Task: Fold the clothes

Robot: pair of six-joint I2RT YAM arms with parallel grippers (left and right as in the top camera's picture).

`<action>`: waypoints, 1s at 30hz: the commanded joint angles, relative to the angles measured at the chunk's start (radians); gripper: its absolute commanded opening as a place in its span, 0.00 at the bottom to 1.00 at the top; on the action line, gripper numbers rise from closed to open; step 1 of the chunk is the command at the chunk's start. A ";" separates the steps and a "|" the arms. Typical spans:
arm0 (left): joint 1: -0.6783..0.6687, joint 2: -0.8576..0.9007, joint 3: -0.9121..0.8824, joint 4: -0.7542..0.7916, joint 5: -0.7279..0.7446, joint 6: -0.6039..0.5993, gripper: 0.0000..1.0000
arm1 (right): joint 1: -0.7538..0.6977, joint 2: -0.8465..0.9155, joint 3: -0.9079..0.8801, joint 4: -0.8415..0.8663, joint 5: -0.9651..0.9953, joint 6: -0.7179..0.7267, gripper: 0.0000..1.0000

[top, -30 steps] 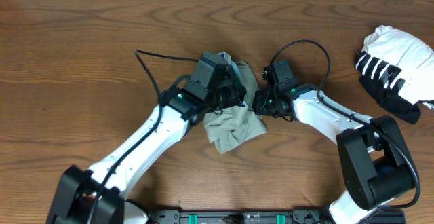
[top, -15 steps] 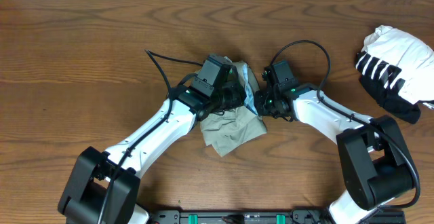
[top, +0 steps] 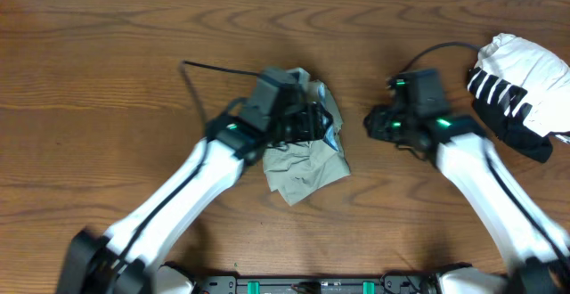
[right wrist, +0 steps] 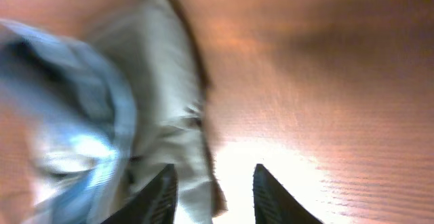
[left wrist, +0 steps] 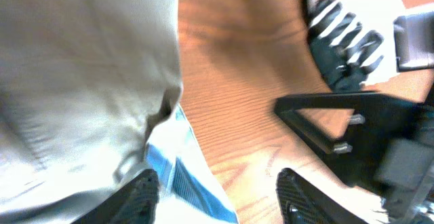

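Khaki-beige crumpled cotton trousers are sitting at the brown wooden desk's centre. The right hand, fingers apart and empty, is pulling back toward the right edge. The left hand is hovering over them, spread, gripping nothing, so folding is likely starting afresh.

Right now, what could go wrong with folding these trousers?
1. The trousers lie in a crumpled heap with blue striped fabric showing at the edge. The left gripper, jaws open right there, may pinch the wrong layer.
2. The right gripper is open and off the heap, so a one-sided lift might drag the bundle.
3. The right arm sits near the black-and-white garment and could brush it.
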 commanded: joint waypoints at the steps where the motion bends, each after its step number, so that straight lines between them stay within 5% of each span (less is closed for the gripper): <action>1: 0.096 -0.164 0.012 -0.064 -0.016 0.040 0.68 | -0.016 -0.154 0.001 0.009 -0.175 -0.077 0.26; 4: 0.204 -0.292 0.012 -0.177 -0.016 0.040 0.80 | -0.006 -0.249 0.001 0.066 -0.336 -0.076 0.14; 6: 0.278 -0.366 0.012 -0.263 -0.018 0.040 0.98 | 0.013 -0.272 0.001 0.102 -0.432 -0.066 0.04; 14: 0.491 -0.522 0.011 -0.500 -0.021 0.040 0.98 | 0.184 -0.131 0.001 0.275 -0.592 -0.047 0.01; 23: 0.518 -0.501 0.011 -0.618 -0.062 0.041 0.98 | 0.275 0.180 0.001 0.368 -0.606 0.012 0.01; 30: 0.518 -0.481 0.009 -0.627 -0.061 0.040 0.98 | 0.261 0.455 0.001 0.353 -0.541 -0.082 0.01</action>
